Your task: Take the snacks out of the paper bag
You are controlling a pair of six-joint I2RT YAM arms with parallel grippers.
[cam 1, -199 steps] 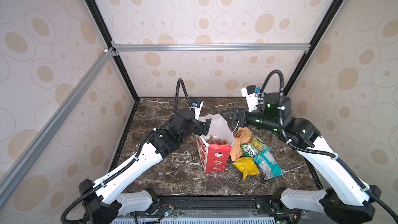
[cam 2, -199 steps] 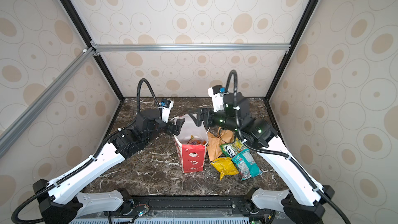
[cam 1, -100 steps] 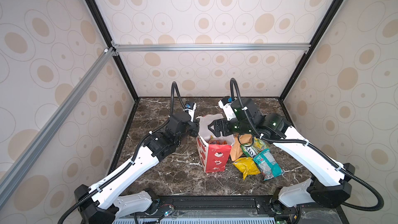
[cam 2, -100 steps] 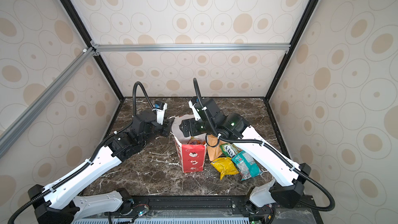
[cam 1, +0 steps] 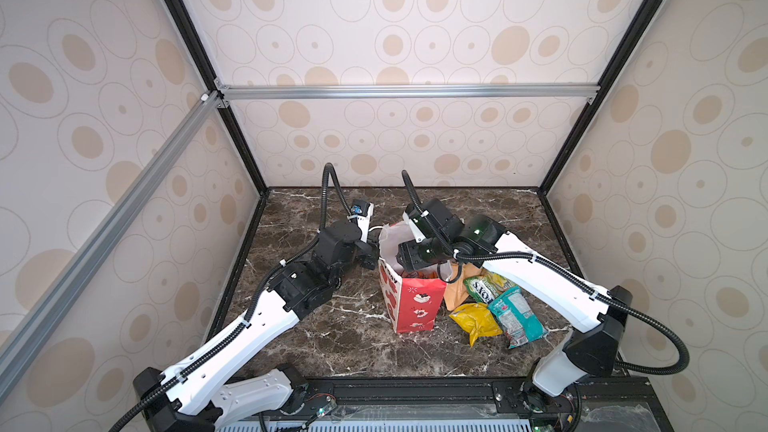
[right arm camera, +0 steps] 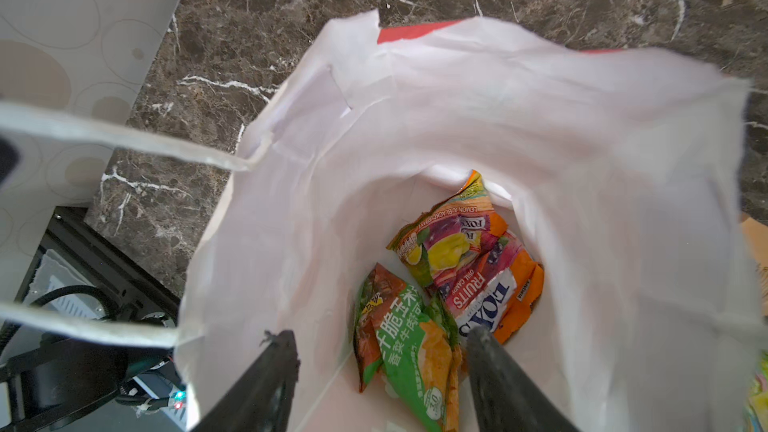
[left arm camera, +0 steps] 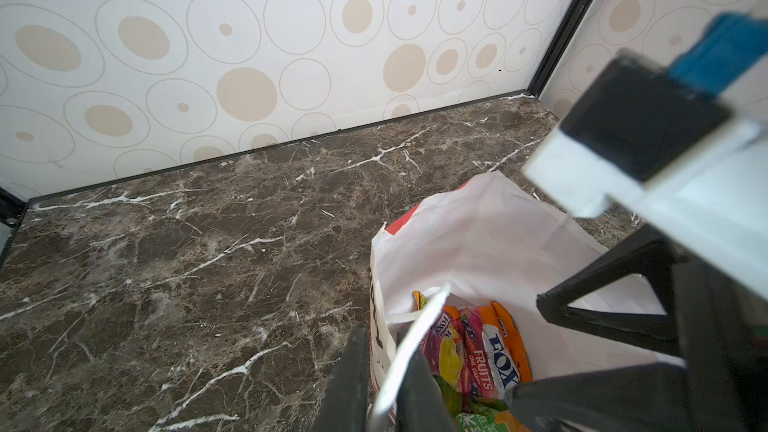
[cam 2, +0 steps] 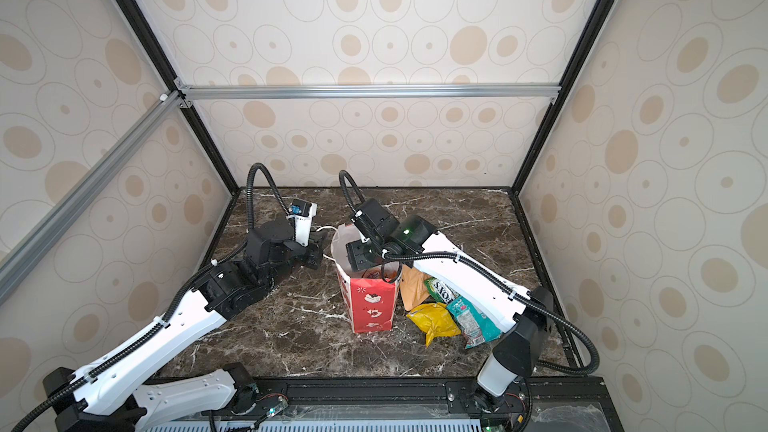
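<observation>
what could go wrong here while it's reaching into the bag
The left jaws pinch only the thin cord handle of the bag; a tug could tear it or tip the bag.
The orange packet and green packet overlap at the bottom, so the open right jaws may catch both or pinch the bag's wall.
The cord handle sticks out from the rim and could snag the other arm.

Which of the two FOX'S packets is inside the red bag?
The orange FOX'S packet, at the bottom of the red paper bag; the green FOX'S packet lies outside on the table.
</observation>
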